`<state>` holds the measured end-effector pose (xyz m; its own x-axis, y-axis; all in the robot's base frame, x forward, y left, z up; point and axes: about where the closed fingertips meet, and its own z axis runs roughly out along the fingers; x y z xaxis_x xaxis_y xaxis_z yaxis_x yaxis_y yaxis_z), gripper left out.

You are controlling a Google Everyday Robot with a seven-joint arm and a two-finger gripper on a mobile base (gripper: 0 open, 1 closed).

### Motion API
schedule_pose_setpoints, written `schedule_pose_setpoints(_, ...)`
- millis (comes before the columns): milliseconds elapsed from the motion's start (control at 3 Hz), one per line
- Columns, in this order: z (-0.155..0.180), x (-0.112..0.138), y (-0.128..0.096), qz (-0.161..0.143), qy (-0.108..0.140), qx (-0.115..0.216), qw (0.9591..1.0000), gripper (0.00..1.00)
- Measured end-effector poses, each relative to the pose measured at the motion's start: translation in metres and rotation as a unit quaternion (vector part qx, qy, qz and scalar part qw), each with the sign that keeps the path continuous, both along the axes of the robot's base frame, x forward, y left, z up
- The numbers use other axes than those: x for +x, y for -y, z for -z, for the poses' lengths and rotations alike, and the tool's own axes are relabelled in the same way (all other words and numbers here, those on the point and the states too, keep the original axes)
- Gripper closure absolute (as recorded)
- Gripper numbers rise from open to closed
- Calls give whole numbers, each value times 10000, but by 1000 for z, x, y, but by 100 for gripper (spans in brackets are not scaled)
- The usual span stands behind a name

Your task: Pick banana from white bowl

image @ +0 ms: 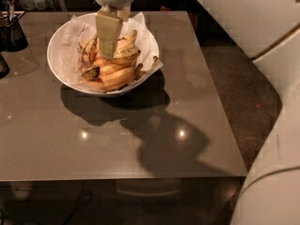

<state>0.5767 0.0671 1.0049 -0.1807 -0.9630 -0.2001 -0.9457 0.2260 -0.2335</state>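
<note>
The white bowl (61, 55), lined with crumpled white paper, stands at the back left of the brown table. It holds several bananas. A brown-speckled banana (87, 52) lies at the left of the pile, and cleaner yellow ones (115, 74) lie in the middle and front. My gripper (108, 53) hangs down above the bowl. Its tip is still some way above the pile, just right of the speckled banana. It hides part of the bananas behind it.
A small dark container (11, 29) stands at the table's back left, and another dark object (2, 65) sits at the left edge. The robot's white body (276, 125) fills the right side. The table's front edge (122, 176) is near.
</note>
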Motion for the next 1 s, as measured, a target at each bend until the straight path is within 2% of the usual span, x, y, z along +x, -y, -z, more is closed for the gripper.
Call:
schedule_pose_setpoints(333,6,6,3,248,-8,-95,9996,35)
schedule_pose_setpoints(667,12,11,6,457,-31,-166,9988,34)
schedule_pose_setpoints(1000,19,13,4,529,-73,-238,9983,34)
